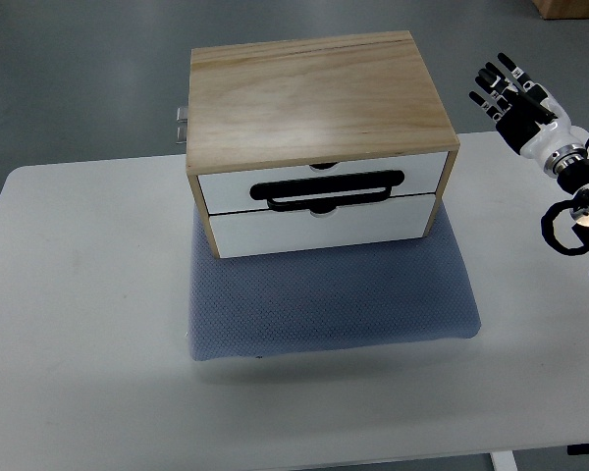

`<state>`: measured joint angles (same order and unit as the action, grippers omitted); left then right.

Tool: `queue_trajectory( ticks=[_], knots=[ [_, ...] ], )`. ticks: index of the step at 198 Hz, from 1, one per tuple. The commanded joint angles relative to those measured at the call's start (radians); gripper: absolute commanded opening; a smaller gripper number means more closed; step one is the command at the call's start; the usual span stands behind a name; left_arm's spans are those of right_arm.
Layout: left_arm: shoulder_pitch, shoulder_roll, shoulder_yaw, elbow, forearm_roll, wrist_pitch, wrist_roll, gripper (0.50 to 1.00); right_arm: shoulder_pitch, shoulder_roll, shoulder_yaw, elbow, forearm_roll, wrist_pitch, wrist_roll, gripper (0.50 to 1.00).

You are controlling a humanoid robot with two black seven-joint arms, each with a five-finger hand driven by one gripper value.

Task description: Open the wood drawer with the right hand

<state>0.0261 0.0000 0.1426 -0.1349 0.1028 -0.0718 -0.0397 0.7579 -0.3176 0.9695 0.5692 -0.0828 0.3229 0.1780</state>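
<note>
Wood drawer (319, 179) shut, seated flush in the upper slot of a two-drawer wooden box (314, 93), white front toward the robot's side, well to the left of the fingertips and a little nearer the camera. Black bar handle (329, 189) lying flat across the seam between upper and lower fronts, apparently the part meant for hooking; second white drawer front (322, 224) just beneath, also closed. Box resting on a blue-grey foam pad (334, 304), probably there to stop sliding under a pull, pad in turn on the white table (79, 324).

Right hand (515, 98) raised past the table's far right corner, well apart from the box, fingers (493, 83) spread and extended, gripping nothing. Palm pointing up and away, so likely a waiting pose rather than a reach. Left hand nowhere in the top view.

Between fingers and handle: only the box's right front corner and bare table, nothing loose in the way. Judged hurdles: swinging round that corner to face the front, and slipping fingertips behind a bar sitting close against the fronts. Small metal fitting (181, 123) projecting at the box's far left, well clear of the route.
</note>
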Motion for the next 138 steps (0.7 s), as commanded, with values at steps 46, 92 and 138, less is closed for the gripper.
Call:
queue_trajectory(
  ticks=[46,92,138],
  knots=[
    [0.0,0.0,0.0,-0.002,0.0,0.0,0.0,1.0,-0.002,-0.001,0.0,0.0,-0.002,-0.005,0.001,0.944],
    [-0.008,0.0,0.003,0.012,0.0,-0.002,-0.002,1.0,0.001,-0.005,-0.005,-0.002,-0.003,-0.094,0.001,0.944],
    [-0.011,0.0,0.0,0.011,0.0,-0.002,-0.002,1.0,-0.006,-0.008,-0.021,-0.002,-0.011,-0.09,0.001,0.944]
  ],
)
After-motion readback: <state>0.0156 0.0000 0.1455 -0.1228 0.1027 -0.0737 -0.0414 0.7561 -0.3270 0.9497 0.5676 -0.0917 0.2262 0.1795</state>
